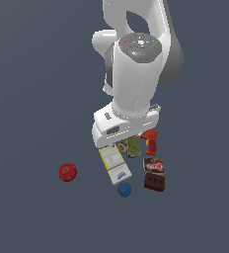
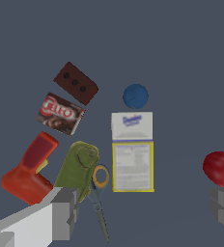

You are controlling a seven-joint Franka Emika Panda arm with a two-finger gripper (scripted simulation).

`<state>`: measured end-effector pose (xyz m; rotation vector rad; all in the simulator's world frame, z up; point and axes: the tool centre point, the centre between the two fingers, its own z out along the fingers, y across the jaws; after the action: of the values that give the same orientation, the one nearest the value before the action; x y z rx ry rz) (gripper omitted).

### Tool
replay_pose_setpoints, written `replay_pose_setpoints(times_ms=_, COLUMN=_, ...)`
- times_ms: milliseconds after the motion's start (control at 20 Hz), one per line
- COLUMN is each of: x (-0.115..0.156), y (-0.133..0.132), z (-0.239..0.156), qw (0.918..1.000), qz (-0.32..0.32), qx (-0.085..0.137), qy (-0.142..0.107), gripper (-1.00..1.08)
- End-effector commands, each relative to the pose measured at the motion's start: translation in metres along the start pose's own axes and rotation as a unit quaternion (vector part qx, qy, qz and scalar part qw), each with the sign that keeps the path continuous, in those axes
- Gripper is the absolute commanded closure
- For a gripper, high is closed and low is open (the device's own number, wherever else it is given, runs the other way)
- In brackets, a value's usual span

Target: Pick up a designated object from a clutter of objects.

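The designated object [image 1: 154, 182] [image 2: 76, 83] is a small dark maroon box with black dots. It lies flat at the near edge of the clutter of objects [image 1: 133, 163], beside a dark box with a red-and-white label [image 1: 153, 165] [image 2: 61, 113]. My gripper [image 2: 143, 212] hangs above the far side of the clutter, open, with nothing between its fingers [image 2: 61, 214]. In the exterior view the white hand [image 1: 125, 126] hides the fingertips. The designated object is well apart from the gripper.
A red drill [image 1: 150, 141] [image 2: 29, 171], an olive lump [image 1: 133, 146] [image 2: 77, 166] and orange-handled scissors [image 2: 99, 193] lie under the hand. Nearby are a white-yellow box with blue lettering [image 1: 120, 174] [image 2: 132, 126] and a blue ball [image 1: 125, 189] [image 2: 135, 96]. A red ball [image 1: 67, 172] [image 2: 221, 169] sits apart.
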<state>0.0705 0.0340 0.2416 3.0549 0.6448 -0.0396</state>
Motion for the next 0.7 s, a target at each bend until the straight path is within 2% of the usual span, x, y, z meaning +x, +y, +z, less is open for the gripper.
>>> replay_pose_setpoints(times_ms=0, x=0.017, y=-0.007, z=0.014, qw=0.9989, qz=-0.047, qx=-0.002, qy=0.0, gripper=-0.92)
replay_pose_setpoints(times_ms=300, x=0.053, y=-0.027, z=0.049, qw=0.9878, qz=-0.156, qx=-0.005, qy=0.001, gripper=-0.92)
replay_pose_setpoints(times_ms=450, x=0.07, y=-0.038, z=0.068, qw=0.978, qz=-0.209, qx=-0.006, qy=0.003, gripper=-0.92)
replay_pose_setpoints(times_ms=650, x=0.091, y=-0.054, z=0.095, qw=0.9606, qz=-0.278, qx=-0.005, qy=0.005, gripper=-0.92)
